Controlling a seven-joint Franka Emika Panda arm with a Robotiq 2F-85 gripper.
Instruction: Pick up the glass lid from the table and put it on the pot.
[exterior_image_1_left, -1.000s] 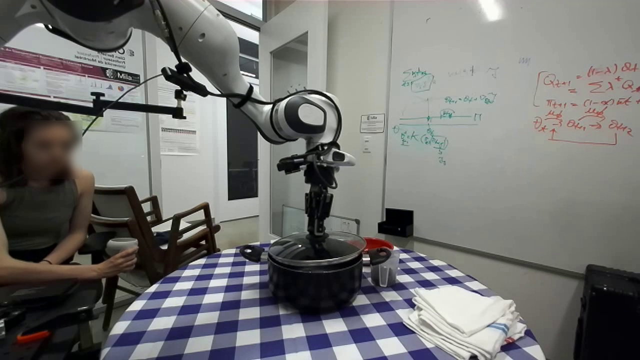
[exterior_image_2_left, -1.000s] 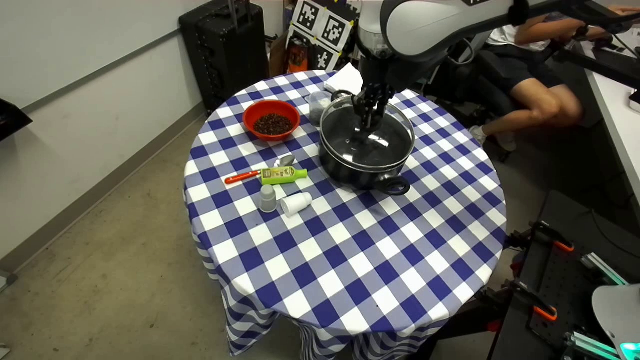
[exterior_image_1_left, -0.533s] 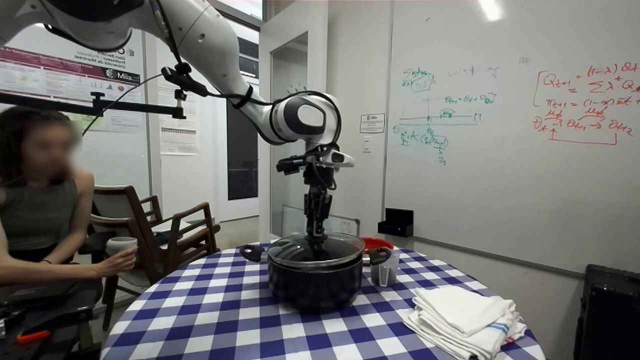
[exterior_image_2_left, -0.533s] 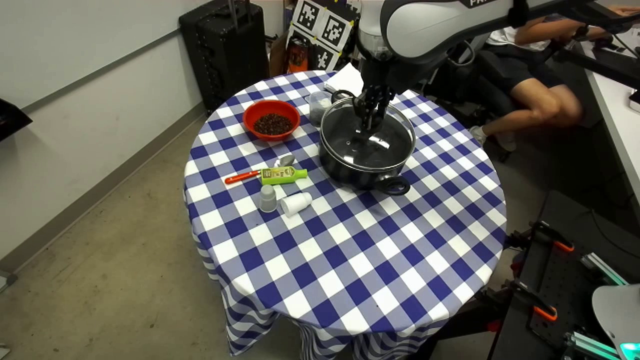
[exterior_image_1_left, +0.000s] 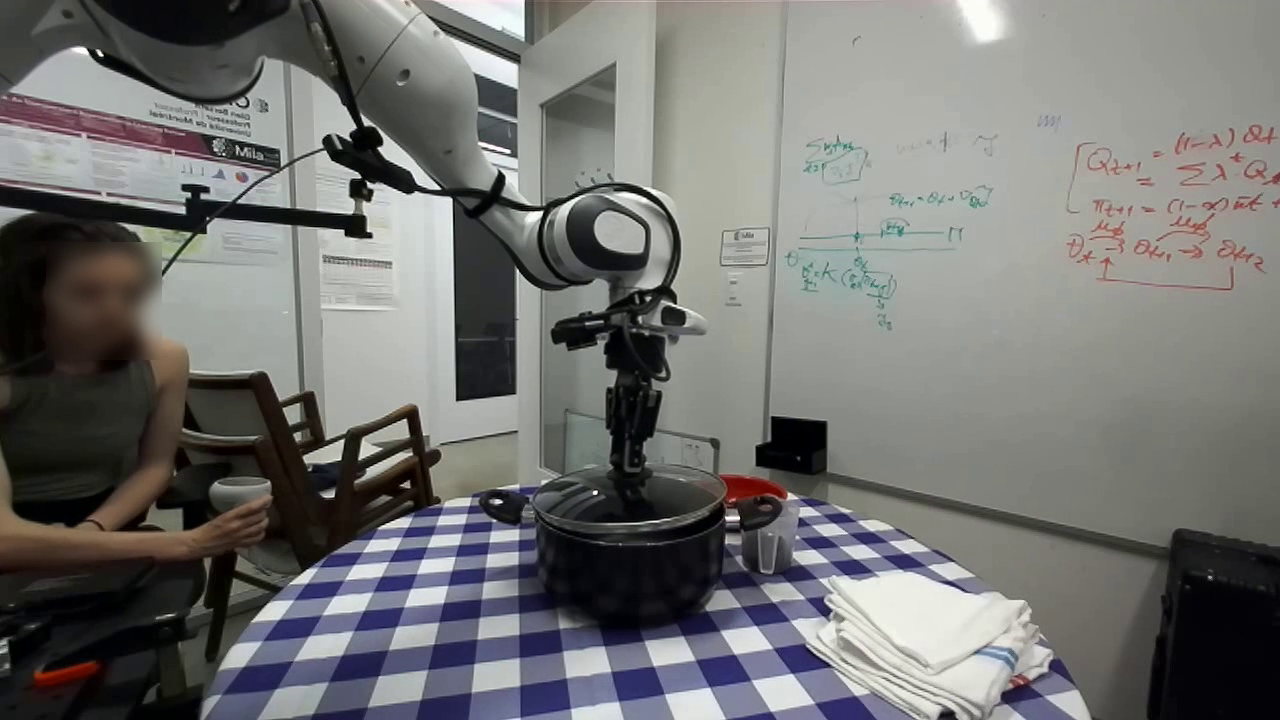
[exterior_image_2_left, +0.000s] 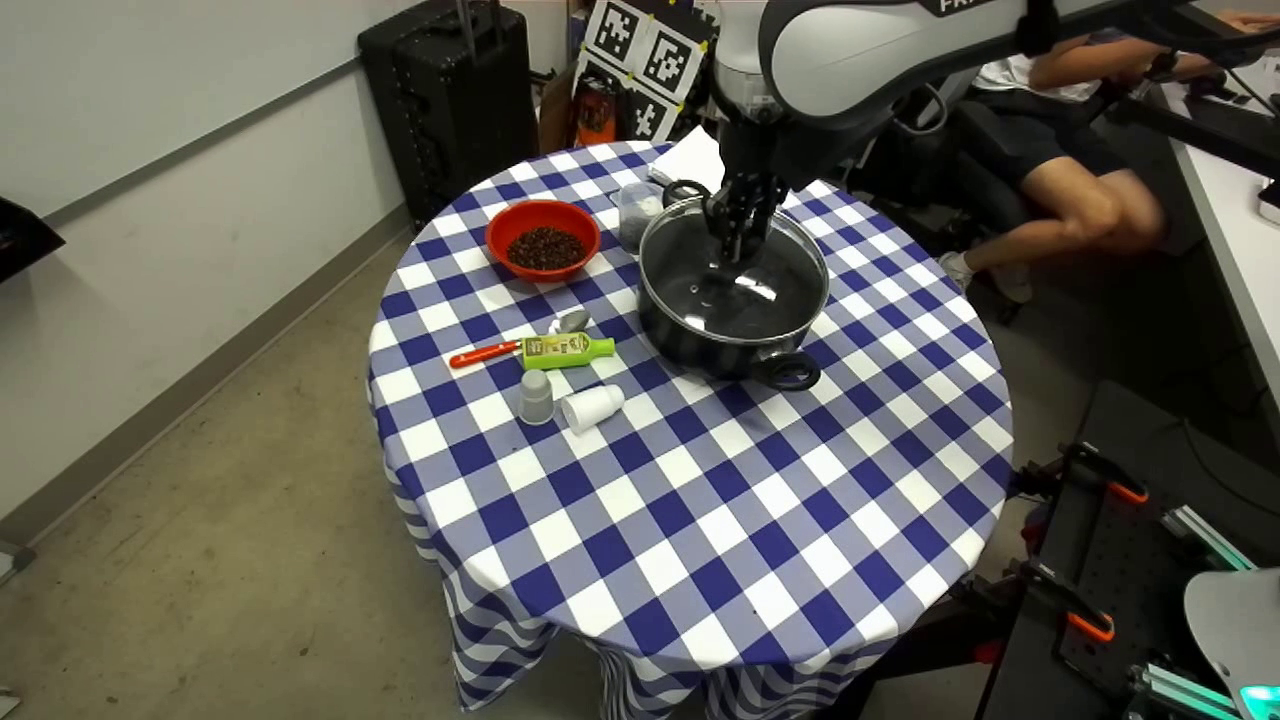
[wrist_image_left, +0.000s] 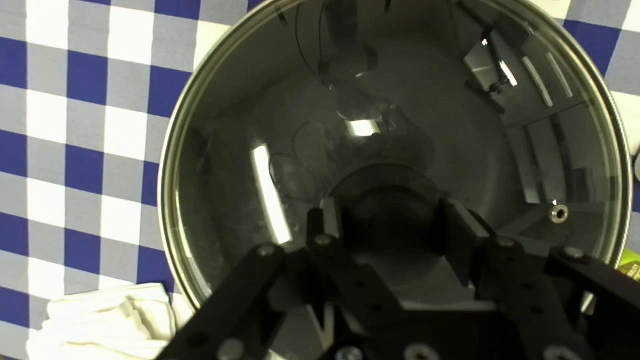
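The glass lid (exterior_image_1_left: 580, 508) is over the black pot (exterior_image_1_left: 632, 580) in both exterior views (exterior_image_2_left: 712, 300) (exterior_image_2_left: 672, 335). Its left rim sticks out slightly past the pot in an exterior view; whether the rim touches the pot all round I cannot tell. My gripper (exterior_image_1_left: 628, 466) points straight down at the lid's centre, also in an exterior view (exterior_image_2_left: 736, 245). In the wrist view the gripper (wrist_image_left: 390, 220) has its fingers on both sides of the dark knob (wrist_image_left: 390, 215), shut on it. The lid (wrist_image_left: 310, 105) fills the wrist view. The pot stands on the checkered table (exterior_image_1_left: 450, 640).
A red bowl of dark beans (exterior_image_2_left: 535, 215) and a clear cup (exterior_image_1_left: 768, 540) stand beside the pot. Folded white towels (exterior_image_1_left: 930, 640) lie near. A green bottle (exterior_image_2_left: 566, 350), a red-handled spoon (exterior_image_2_left: 485, 354) and two small shakers (exterior_image_2_left: 536, 398) lie or stand on the cloth. A person sits nearby.
The gripper and the lid have shifted together slightly left in an exterior view, over the pot. The pot has not moved.
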